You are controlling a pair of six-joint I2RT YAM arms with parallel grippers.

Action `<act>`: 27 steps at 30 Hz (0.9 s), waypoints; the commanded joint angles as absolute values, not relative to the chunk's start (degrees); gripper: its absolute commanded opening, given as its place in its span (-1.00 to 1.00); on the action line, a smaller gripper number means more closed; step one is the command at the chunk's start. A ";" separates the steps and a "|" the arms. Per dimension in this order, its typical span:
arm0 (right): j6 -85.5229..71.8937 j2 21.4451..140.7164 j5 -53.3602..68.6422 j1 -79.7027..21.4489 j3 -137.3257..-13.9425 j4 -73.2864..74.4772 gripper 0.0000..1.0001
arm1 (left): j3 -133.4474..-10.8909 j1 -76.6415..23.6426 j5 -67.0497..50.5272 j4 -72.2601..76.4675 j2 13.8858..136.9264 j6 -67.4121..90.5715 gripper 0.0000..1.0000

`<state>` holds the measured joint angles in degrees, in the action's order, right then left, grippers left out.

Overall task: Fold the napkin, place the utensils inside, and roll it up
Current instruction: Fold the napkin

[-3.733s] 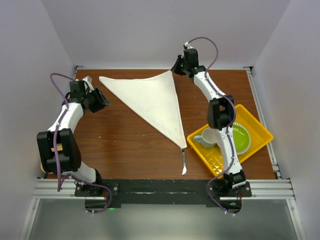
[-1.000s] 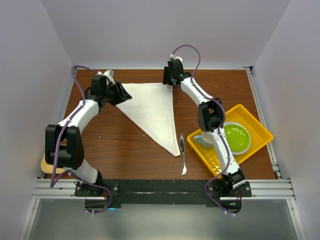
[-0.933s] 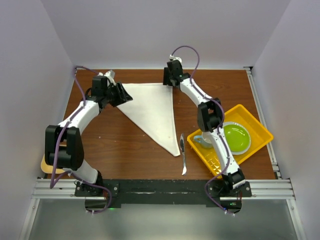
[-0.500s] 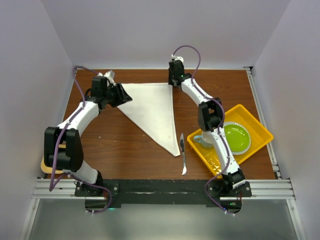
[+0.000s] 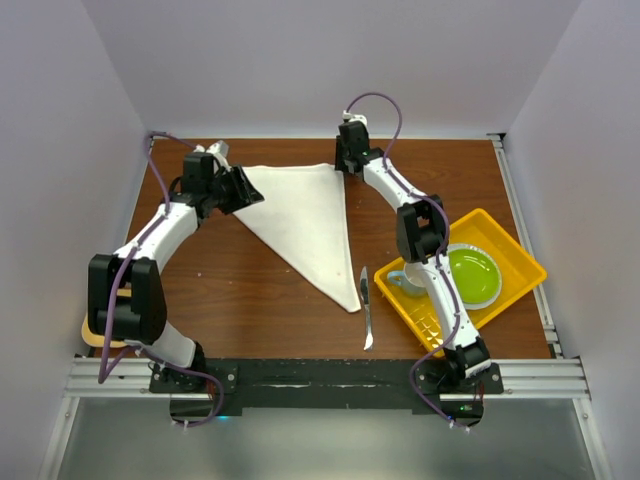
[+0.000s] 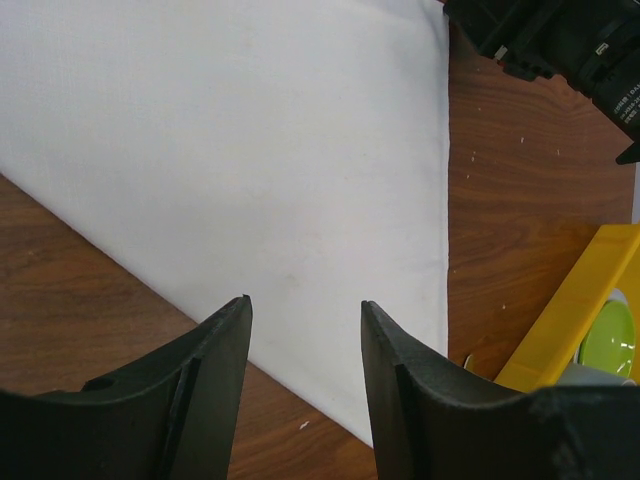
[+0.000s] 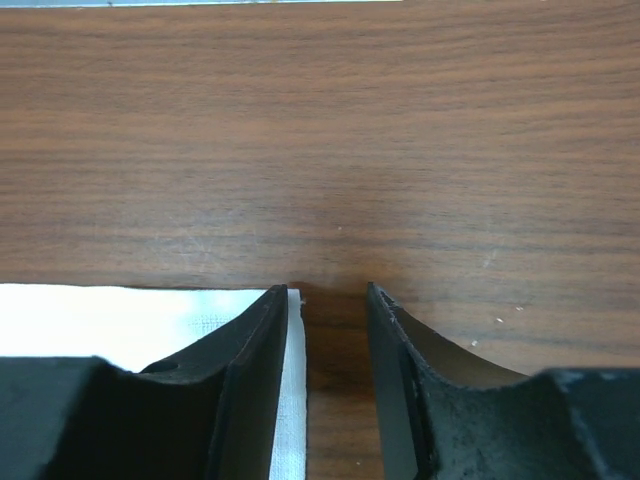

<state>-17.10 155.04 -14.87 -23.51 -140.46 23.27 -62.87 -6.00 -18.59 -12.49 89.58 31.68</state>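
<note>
A: Reading the overhead view, where does the napkin (image 5: 305,215) sit?

B: Flat on the table (image 5: 230,290), folded to a triangle. A shorter straight edge runs left to right along the far side, and the point aims back toward the arm bases. The knife (image 5: 365,302) lies just right of that near point, close beside the cloth. Its length runs near to far, roughly along the napkin's right edge.

A: And the claws?

B: One at each far corner. The left gripper (image 6: 305,305) hovers over the left corner with its jaws moderately wide and nothing between them; cloth and bare wood show through the gap. The right gripper (image 7: 330,290) stands narrower and also holds nothing, with wood showing between its fingers.

A: So what does the next grab hinge on?

B: I'd say the right corner. From the right wrist, the corner's tip lies at the inner face of the finger on the napkin's side, not centred in the gap. The cloth stretches away to the robot's left from there. Whether that finger touches the fabric I can't tell, as the angle hides the contact.

A: Which arm suits the knife?

B: Probably the right. The knife lies on its side of the table, between the napkin and the yellow tray (image 5: 520,250).
</note>
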 commanded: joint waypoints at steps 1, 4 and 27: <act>-19.85 155.39 -10.02 -23.91 -139.83 23.55 -0.15 | -63.02 -5.27 -18.19 -11.51 87.01 29.88 0.04; -20.48 156.27 -9.41 -23.99 -141.41 25.05 -0.11 | -62.67 -4.92 -18.11 -11.51 86.66 29.97 0.04; -20.65 156.88 -9.14 -22.85 -139.75 32.60 -0.18 | -58.98 -3.25 -20.22 -8.70 85.08 32.43 0.05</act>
